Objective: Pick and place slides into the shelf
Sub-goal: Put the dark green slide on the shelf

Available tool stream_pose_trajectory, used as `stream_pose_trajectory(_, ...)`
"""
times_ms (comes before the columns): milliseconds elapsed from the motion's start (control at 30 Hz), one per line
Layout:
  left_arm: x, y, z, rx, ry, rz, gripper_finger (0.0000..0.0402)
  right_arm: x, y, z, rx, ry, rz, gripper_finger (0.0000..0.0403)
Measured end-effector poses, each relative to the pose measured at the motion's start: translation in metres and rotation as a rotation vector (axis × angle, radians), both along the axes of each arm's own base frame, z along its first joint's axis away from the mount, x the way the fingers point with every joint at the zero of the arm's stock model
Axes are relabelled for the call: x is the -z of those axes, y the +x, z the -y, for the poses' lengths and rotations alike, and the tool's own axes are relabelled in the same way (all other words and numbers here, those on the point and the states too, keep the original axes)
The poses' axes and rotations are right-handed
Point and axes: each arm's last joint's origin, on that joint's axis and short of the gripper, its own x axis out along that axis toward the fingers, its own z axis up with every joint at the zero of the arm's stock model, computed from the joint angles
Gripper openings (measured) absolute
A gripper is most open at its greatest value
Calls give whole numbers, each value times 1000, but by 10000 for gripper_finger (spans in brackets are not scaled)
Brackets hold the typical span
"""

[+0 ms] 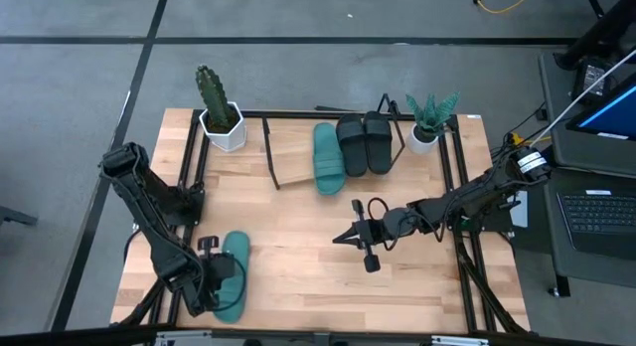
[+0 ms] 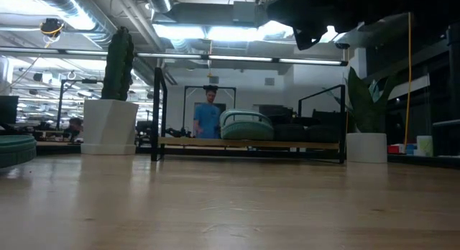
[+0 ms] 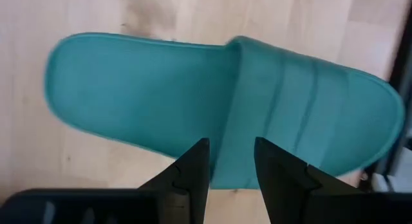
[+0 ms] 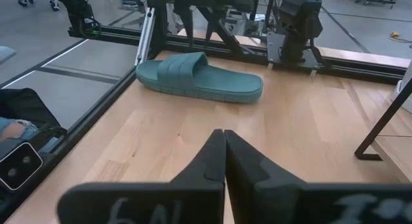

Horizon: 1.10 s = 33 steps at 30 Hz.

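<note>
From the high view, three slides already sit on the shelf (image 1: 298,167) at about 12 o'clock on the worktop (image 1: 298,247): one teal slide (image 1: 328,157) and two black slides (image 1: 364,143) side by side. The last teal slide (image 1: 231,276) lies flat near 7 o'clock, and my left end effector (image 1: 211,284) is right at its edge. The right end effector (image 1: 360,237) hangs over the middle of the worktop, carrying nothing.

The low view shows the shelf across the worktop between a cactus pot (image 2: 109,126) and a smaller plant pot (image 2: 366,146), with the shelved teal slide (image 2: 246,126) resting on it. A person (image 2: 209,115) stands in the room behind.

In the left wrist view my fingers (image 3: 193,176) stand apart, hovering just over the near rim of the teal slide (image 3: 219,108), roughly where the strap begins; they are not clamped on anything. I judge the step in hand is the grasp. I'd lower so one finger goes under the strap and one outside the sole edge, close firmly, then lift level.

In the right wrist view the right fingers (image 4: 212,161) are pressed together, and the teal slide (image 4: 199,77) lies well apart from them. I'd leave that arm parked clear of the path towards 12 o'clock
</note>
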Motion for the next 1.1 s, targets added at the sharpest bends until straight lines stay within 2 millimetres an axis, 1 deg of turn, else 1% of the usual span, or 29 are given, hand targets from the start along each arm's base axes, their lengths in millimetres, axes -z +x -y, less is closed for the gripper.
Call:
stream_pose_trajectory(133, 0, 2, 3, 46, -32, 10, 113, 0, 0, 0, -1, 0, 0, 3)
stream_pose_trajectory(300, 0, 4, 1, 46, -21, 6, 113, 0, 0, 0, -1, 0, 0, 3)
stream_pose_trajectory(567, 0, 15, -8, 130, -14, -28, 112, 0, 0, 0, -4, 1, -1, 3)
stream_pose_trajectory(733, -2, 24, -17, 200, -5, -32, 94, 0, 0, -1, -28, 7, -4, 3)
stream_pose_trajectory(833, -10, 26, -27, 214, -12, -22, 74, 0, 0, -1, -29, 7, -4, 3)
stream_pose_trajectory(933, -23, 23, -39, 206, -17, -2, 55, 0, 0, -1, -29, 6, -4, 3)
stream_pose_trajectory(1100, -45, 18, -56, 198, -31, 111, 31, 0, 0, -1, -31, 3, -4, 3)
